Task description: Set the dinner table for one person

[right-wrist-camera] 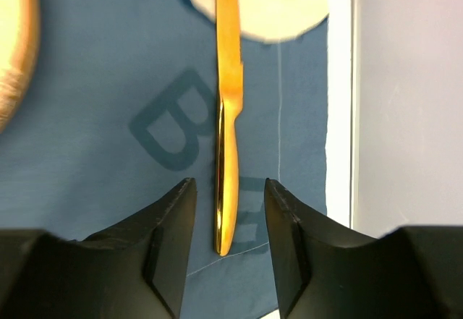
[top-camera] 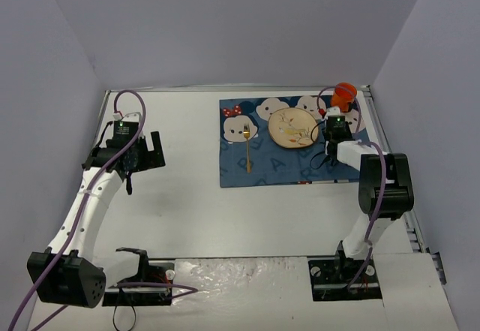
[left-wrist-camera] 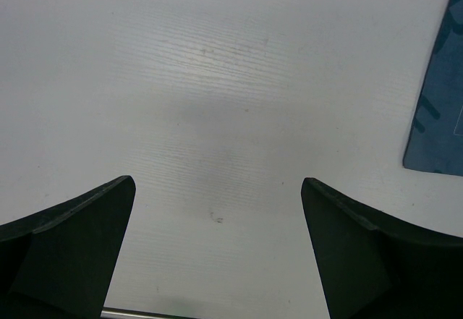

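The white dinner table (top-camera: 187, 211) carries a blue mouse-print mat (top-camera: 270, 170) at the back right. On the mat lie a tan plate (top-camera: 292, 128) and, left of it, a gold fork (top-camera: 247, 147). An orange cup (top-camera: 344, 94) stands at the mat's far right corner. My right gripper (top-camera: 334, 124) is low over the mat, right of the plate. In the right wrist view it (right-wrist-camera: 229, 183) is open, its fingers either side of the handle of a gold knife (right-wrist-camera: 226, 116) lying on the mat, with a gap on each side. My left gripper (top-camera: 154, 149) is open and empty over bare table (left-wrist-camera: 217, 102).
The mat's edge (left-wrist-camera: 441, 109) shows at the right of the left wrist view. The table's right rim and the grey wall (right-wrist-camera: 405, 116) are close beside the knife. The plate's rim (right-wrist-camera: 14, 44) is left of the knife. Walls enclose the table on three sides.
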### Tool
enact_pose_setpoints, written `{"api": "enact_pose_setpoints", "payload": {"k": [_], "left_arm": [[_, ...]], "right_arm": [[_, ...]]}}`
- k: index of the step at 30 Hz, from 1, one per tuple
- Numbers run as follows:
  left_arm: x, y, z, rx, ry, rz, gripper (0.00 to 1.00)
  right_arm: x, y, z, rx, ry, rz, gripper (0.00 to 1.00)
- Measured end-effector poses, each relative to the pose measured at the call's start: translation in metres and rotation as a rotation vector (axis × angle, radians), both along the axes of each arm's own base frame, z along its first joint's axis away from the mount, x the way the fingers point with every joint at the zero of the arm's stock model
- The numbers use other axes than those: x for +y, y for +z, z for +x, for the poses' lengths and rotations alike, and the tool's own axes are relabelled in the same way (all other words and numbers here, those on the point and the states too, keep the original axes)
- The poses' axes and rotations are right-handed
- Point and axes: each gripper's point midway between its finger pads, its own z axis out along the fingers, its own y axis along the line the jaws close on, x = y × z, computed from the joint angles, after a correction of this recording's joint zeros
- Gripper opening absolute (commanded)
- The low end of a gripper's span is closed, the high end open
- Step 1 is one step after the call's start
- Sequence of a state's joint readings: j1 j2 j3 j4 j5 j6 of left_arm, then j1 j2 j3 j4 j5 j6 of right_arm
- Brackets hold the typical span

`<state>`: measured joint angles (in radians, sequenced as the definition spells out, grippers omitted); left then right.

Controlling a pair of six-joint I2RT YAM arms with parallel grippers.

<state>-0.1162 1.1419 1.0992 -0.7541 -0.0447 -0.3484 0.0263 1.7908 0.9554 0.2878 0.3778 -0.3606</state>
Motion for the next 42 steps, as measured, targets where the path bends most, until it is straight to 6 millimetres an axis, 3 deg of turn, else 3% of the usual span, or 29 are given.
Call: {"api": "enact_pose_setpoints", "payload": {"k": [7, 13, 17, 20, 24, 29, 33, 37, 42], "left_arm": [[0.000, 0.000, 0.000, 0.000, 0.000, 0.001, 0.97], [0.000, 0.000, 0.000, 0.001, 0.001, 0.001, 0.97], [0.001, 0.000, 0.000, 0.000, 0.003, 0.001, 0.97], [0.002, 0.000, 0.001, -0.004, 0.008, 0.000, 0.97], [0.004, 0.002, 0.003, -0.017, 0.015, -0.001, 0.97], [0.004, 0.011, 0.006, -0.056, 0.012, -0.003, 0.97], [0.004, 0.022, 0.003, -0.093, 0.013, -0.007, 0.97], [0.004, 0.049, 0.003, -0.156, 0.014, -0.015, 0.97], [0.005, 0.090, -0.002, -0.257, 0.011, -0.024, 0.97]], "right_arm": [[0.009, 0.061, 0.014, -0.199, 0.032, 0.171, 0.45], [0.010, 0.059, 0.015, -0.219, 0.033, 0.323, 0.48], [0.027, 0.057, 0.014, -0.215, 0.051, 0.432, 0.60], [0.038, 0.072, 0.009, -0.245, 0.046, 0.506, 0.72], [0.046, 0.137, 0.001, -0.409, 0.050, 0.563, 0.85], [0.048, 0.235, -0.027, -0.659, 0.053, 0.598, 0.98], [0.049, 0.301, -0.052, -0.818, 0.055, 0.599, 1.00], [0.064, 0.340, -0.077, -0.886, 0.073, 0.590, 1.00], [0.080, 0.360, -0.121, -0.920, 0.105, 0.592, 1.00]]}}
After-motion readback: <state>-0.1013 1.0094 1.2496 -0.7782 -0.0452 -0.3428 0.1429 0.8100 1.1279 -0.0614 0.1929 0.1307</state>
